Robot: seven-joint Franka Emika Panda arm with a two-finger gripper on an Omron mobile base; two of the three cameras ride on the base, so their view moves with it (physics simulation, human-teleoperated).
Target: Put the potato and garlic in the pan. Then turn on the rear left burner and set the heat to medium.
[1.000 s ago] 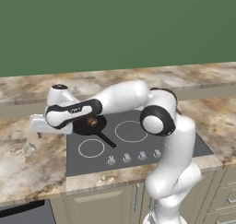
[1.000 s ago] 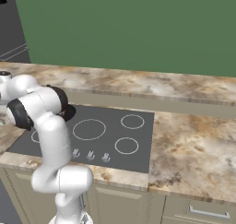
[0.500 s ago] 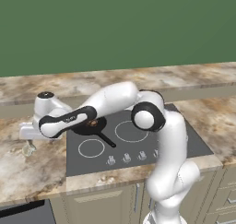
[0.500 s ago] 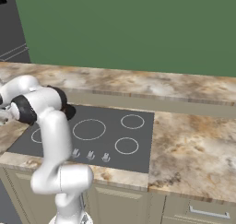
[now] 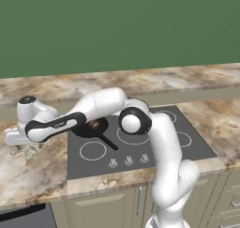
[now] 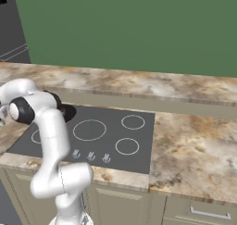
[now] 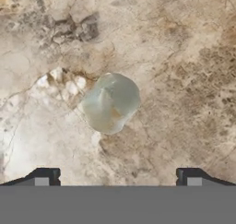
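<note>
The garlic point(image 7: 110, 102) is a pale knobbly bulb lying on the marble counter left of the cooktop, also seen as the garlic point(image 5: 29, 151). My gripper point(image 5: 22, 145) hovers just above it, open. In the hand view the gripper point(image 7: 116, 178) has its tips spread wide, with the bulb centred ahead of them and untouched. The black pan point(image 5: 89, 128) sits on the rear left burner and covers it, handle pointing to the front right. The brown potato point(image 5: 94, 125) lies inside it. A bit of the pan point(image 6: 67, 112) shows behind my arm.
The dark glass cooktop point(image 5: 187, 149) has white-ringed zones and a row of knobs point(image 5: 129, 161) along its front edge. Marble counter point(image 6: 194, 145) stretches to the right. A green wall stands behind. My forearm reaches over the cooktop's left side.
My arm has swung left from beside the pan out over the counter, and the hand has come down over the garlic. The jaws stayed open. The potato rests in the pan throughout.
</note>
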